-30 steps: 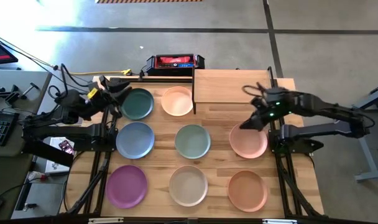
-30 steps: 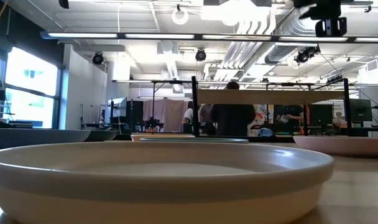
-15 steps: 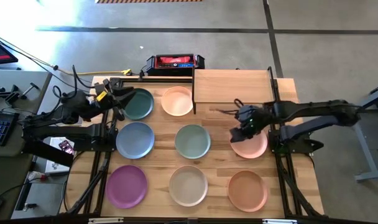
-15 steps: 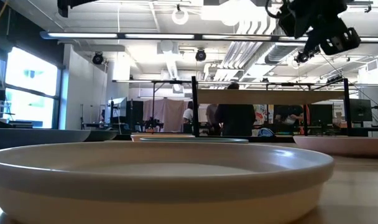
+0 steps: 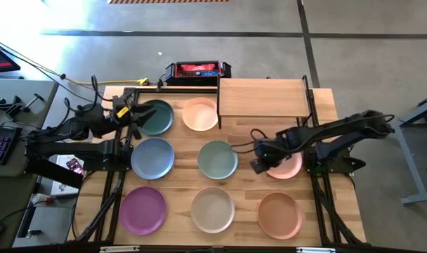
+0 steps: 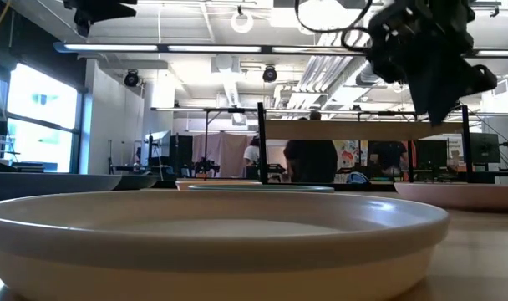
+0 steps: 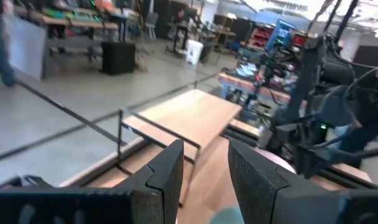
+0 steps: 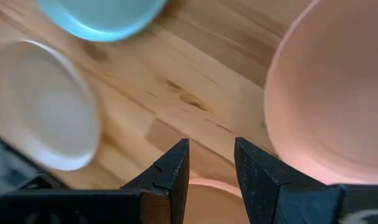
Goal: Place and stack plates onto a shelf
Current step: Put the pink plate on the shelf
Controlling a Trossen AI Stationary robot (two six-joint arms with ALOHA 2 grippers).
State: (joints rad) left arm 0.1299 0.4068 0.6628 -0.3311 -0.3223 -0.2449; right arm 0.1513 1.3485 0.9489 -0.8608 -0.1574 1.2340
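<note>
Hovering just off the inner edge of the pink plate (image 5: 282,163), the right hand (image 5: 260,163) points down at the surface (image 5: 245,137) with its fingers (image 8: 174,167) a little apart and nothing between them. From that hand, the pale teal plate (image 5: 218,159) lies just beside it on the side away from the pink one, the off-white plate (image 5: 213,209) and orange plate (image 5: 279,214) sit nearer the front edge, and the shelf (image 5: 263,97) stands at the back, its board bare. The left hand (image 5: 133,113) is held level, high above the table and well clear of the dark green plate (image 5: 154,117), fingers (image 7: 169,171) parted and holding nothing. Next to that hand on its front side is the blue-grey plate (image 5: 152,157), with the purple plate (image 5: 142,210) beyond it, and the peach plate (image 5: 200,114) sits past the green one toward the shelf.
</note>
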